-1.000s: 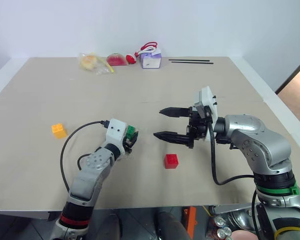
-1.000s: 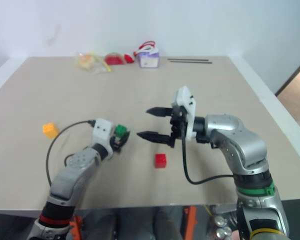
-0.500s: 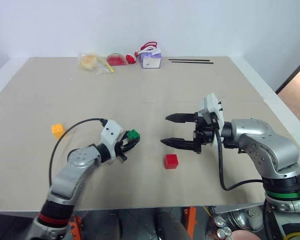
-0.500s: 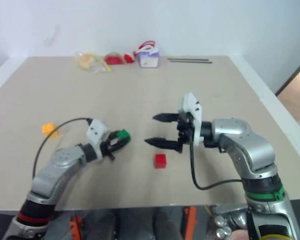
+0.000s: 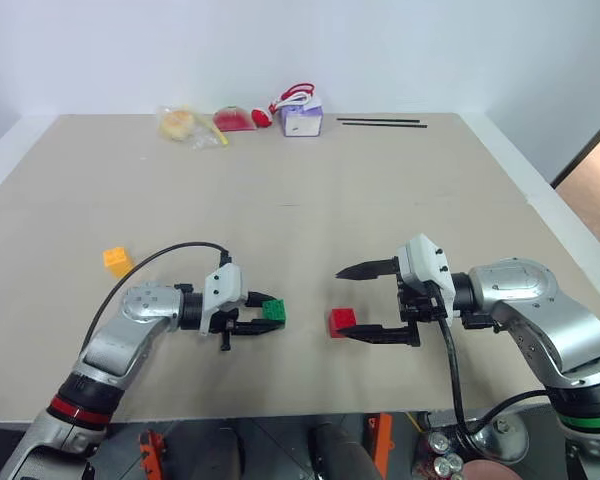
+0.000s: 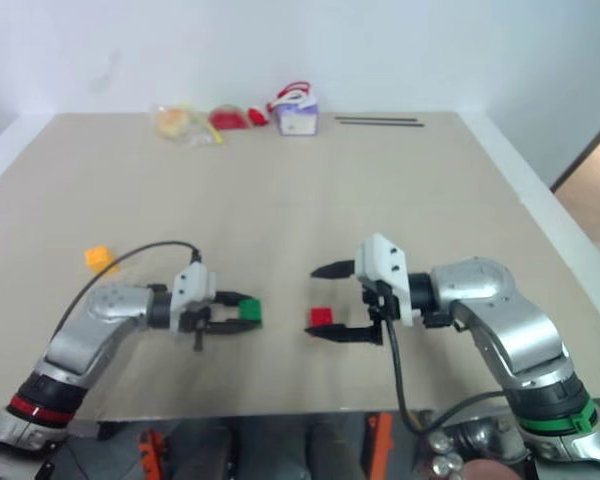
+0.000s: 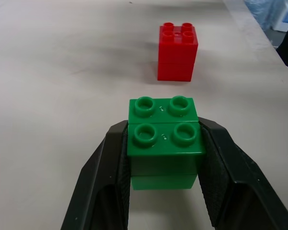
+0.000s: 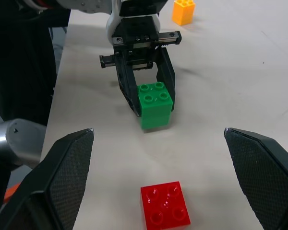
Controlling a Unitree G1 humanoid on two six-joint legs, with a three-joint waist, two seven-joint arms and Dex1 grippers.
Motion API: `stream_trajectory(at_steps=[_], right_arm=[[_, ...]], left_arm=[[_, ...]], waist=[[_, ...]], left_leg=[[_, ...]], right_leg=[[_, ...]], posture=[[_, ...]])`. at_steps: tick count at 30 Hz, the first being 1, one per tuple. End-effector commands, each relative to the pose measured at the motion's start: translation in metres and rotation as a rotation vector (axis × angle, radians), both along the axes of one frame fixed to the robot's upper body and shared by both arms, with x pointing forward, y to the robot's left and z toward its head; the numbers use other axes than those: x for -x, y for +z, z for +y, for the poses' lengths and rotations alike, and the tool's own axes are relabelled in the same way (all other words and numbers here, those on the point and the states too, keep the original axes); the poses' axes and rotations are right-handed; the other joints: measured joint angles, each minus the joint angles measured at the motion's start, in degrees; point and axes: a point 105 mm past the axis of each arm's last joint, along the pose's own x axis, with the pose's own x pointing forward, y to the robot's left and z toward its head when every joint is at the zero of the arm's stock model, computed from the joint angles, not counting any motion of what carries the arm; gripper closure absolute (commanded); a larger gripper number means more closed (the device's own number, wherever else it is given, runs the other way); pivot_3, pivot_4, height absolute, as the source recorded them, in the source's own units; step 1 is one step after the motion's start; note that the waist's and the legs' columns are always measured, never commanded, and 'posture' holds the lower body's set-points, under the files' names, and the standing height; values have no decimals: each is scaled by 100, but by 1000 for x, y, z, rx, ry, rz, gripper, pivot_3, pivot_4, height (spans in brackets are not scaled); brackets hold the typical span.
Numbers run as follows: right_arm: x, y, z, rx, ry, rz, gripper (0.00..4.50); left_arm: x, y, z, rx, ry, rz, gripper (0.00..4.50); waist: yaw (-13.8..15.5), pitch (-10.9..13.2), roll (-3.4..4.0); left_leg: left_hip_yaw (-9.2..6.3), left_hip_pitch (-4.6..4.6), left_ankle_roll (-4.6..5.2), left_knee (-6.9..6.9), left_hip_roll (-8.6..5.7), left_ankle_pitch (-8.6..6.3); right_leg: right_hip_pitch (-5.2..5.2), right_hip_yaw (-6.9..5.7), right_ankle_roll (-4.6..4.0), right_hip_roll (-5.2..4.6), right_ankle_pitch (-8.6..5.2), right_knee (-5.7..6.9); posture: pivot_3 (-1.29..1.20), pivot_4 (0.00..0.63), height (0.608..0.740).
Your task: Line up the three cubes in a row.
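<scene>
My left gripper (image 5: pixel 269 316) is shut on the green cube (image 5: pixel 274 309), low over the table's front and pointing right. In the left wrist view its fingers (image 7: pixel 102 177) press the green cube (image 7: pixel 164 143) from both sides, with the red cube (image 7: pixel 177 45) a short gap beyond. The red cube (image 5: pixel 342 321) stands on the table below my open right gripper (image 5: pixel 345 303), which touches nothing. The yellow-orange cube (image 5: pixel 117 261) sits alone at the left. The right wrist view shows green cube (image 8: pixel 156 103), red cube (image 8: pixel 165 213) and yellow-orange cube (image 8: pixel 183 9).
At the table's far edge lie a purple-and-white box (image 5: pixel 302 118), a red item (image 5: pixel 235 119), a clear bag with food (image 5: pixel 185 124) and two black sticks (image 5: pixel 380 122). The table's front edge (image 5: pixel 280 408) runs close below both grippers.
The left gripper swung round to point right and drew back, carrying the green cube close to the red one. The right gripper sank and drew back until its open fingers hover above the red cube.
</scene>
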Motion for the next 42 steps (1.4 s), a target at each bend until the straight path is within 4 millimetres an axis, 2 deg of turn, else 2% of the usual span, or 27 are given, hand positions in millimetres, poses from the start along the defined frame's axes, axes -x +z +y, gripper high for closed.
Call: stream_trajectory(at_steps=[1,16,18,24,27,31,36,38,42], right_arm=[[5,8,0,9,10,-51,0],[1,9,-1,13,5,-48,0],[1,9,-1,12,6,-48,0],[1,10,-1,13,12,-43,0],[0,10,-1,11,15,-41,0],[-1,14,0,-4,25,-43,0],[2,29,4,-87,46,-20,0],[2,35,5,-122,47,-10,0],[-7,43,9,-176,18,-35,0]], left_arm=[[2,0,-2,-10,-31,-24,3172],[11,-14,-8,-21,-30,19,3172],[11,-15,-8,-21,-26,28,2073],[11,-12,-5,-11,-10,30,49],[9,-6,-4,13,12,21,17],[12,10,-5,89,26,13,17],[13,51,-2,280,123,-11,17],[10,63,-1,336,220,-47,17],[-20,85,16,486,639,-169,17]], waist=[[1,0,0],[3,0,0],[2,0,0],[2,0,0],[3,0,0],[2,0,0],[1,0,0],[2,0,0],[10,1,-3]], left_leg=[[-1,0,0,-2,0,0],[-3,2,1,-4,0,0],[-3,2,1,-3,0,0],[-3,2,1,-3,1,0],[-3,2,1,-3,1,0],[-3,2,1,-3,1,0],[-3,2,1,-3,2,0],[-4,2,1,-2,3,0],[-6,2,1,11,-1,0]], right_leg=[[0,-1,5,0,1,0],[3,-2,13,0,4,0],[3,-2,14,0,5,0],[1,-3,13,1,5,1],[2,-2,13,0,5,1],[2,-2,17,0,7,1],[2,-3,21,0,10,1],[3,-2,24,0,11,2],[10,-2,32,-3,16,2]], posture=[[0,150,740],[0,150,740],[0,150,740],[0,150,740],[0,150,740],[0,150,740],[0,150,740],[0,150,740],[0,150,740]])
